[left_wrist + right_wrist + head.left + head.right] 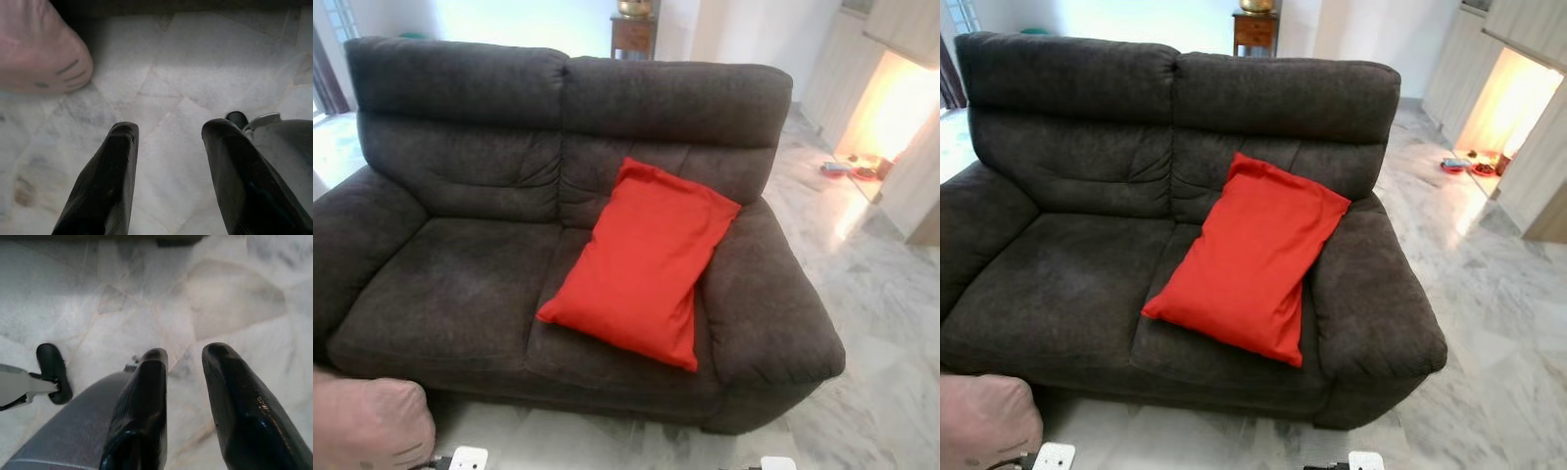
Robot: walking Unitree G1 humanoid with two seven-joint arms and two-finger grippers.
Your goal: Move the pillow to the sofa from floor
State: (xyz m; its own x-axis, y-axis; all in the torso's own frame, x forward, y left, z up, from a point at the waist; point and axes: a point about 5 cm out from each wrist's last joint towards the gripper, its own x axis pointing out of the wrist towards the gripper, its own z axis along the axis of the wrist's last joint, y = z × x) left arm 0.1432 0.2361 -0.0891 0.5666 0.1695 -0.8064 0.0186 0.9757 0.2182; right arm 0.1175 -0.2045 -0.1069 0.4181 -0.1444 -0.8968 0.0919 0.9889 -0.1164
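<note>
The red pillow (641, 259) lies on the dark grey sofa (460, 294), on the seat cushion at the robot's right. It is tilted: its upper edge leans against the backrest and its right side rests against the right armrest, while its lower corner reaches toward the seat's front edge. The sofa stands on a pale marble floor (891, 323). A pink cushion (367, 423) bearing dark line markings lies on the floor just in front of the sofa's left front corner. The left gripper (168, 132) points down at the floor near this pink cushion, jaws released and empty. The right gripper (186, 357) likewise hangs over bare floor, jaws parted with nothing between them. A small wooden cabinet (632, 34) stands behind the sofa.
</note>
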